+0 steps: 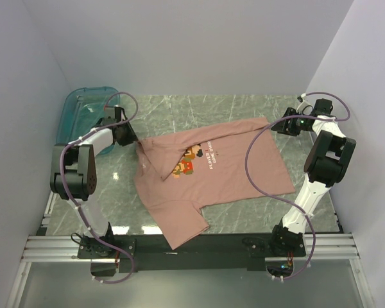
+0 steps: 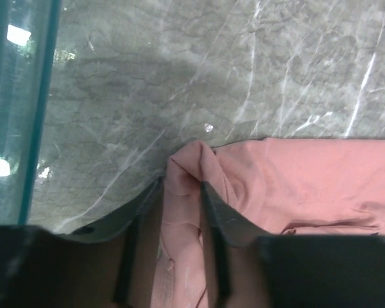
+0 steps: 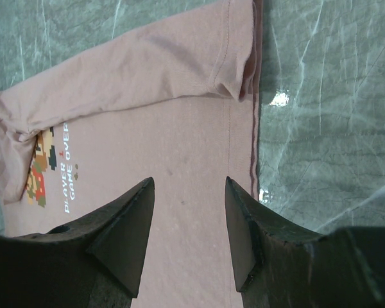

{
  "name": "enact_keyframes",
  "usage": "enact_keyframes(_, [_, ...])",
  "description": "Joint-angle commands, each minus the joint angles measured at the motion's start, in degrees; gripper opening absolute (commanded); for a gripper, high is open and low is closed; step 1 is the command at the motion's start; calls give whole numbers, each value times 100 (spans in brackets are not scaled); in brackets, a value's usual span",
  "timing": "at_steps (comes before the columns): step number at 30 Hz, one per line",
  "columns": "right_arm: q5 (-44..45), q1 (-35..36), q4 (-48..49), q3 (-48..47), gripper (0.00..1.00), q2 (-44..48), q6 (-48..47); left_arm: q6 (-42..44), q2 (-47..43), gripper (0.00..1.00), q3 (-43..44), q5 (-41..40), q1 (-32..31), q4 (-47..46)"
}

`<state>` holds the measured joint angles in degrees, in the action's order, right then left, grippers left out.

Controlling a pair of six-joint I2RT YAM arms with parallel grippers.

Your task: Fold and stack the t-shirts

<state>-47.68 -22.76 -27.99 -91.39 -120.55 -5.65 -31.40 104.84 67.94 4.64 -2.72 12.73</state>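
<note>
Top external has the pink t-shirt [image 1: 224, 173] lying print-up in the middle of the desk [image 1: 179, 106]. Its far edge is turned over onto itself and one sleeve [image 1: 183, 228] trails toward the near rail. You're on the first fold here, nowhere near stacking.

Your left pincer [image 2: 181, 186] straddles a bunched corner of cloth at the shirt's left end. Fabric fills the gap between its fingers, but I cannot tell whether it's actually pinching. Your right pincer [image 3: 188, 186] hovers spread above the shirt's far right corner, gripping nothing. The teal tray [image 1: 83, 106] sits at the far left, apart from the shirt.

Next up, I'd say: get that left corner lying flat. Then each pincer needs a clean hold on an edge to carry the next fold across. Watch that bunching!
</note>
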Motion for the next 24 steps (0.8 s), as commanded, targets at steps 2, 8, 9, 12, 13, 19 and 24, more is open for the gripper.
enact_keyframes(2, [-57,-44,21,-159,55,-12,-50,-42,-87,40,149,247,17,-183])
enact_keyframes(8, [-48,-44,-5,-168,55,-39,-59,-68,168,39,377,475,9,-166])
enact_keyframes(9, [-48,-44,-5,-168,55,-39,-59,-68,195,39,404,502,8,-157])
enact_keyframes(12, [-40,-44,-40,-194,55,-74,-68,-59,291,38,492,555,8,-140])
enact_keyframes(13, [-40,-44,-31,-195,55,-91,-77,-59,318,37,535,572,-9,-131])
enact_keyframes(19, [-22,-44,-58,-212,55,-109,-85,-68,555,27,615,722,-35,-139])
enact_keyframes(24, [-13,-53,-58,-221,55,-118,-103,-95,529,3,545,801,-35,-210])
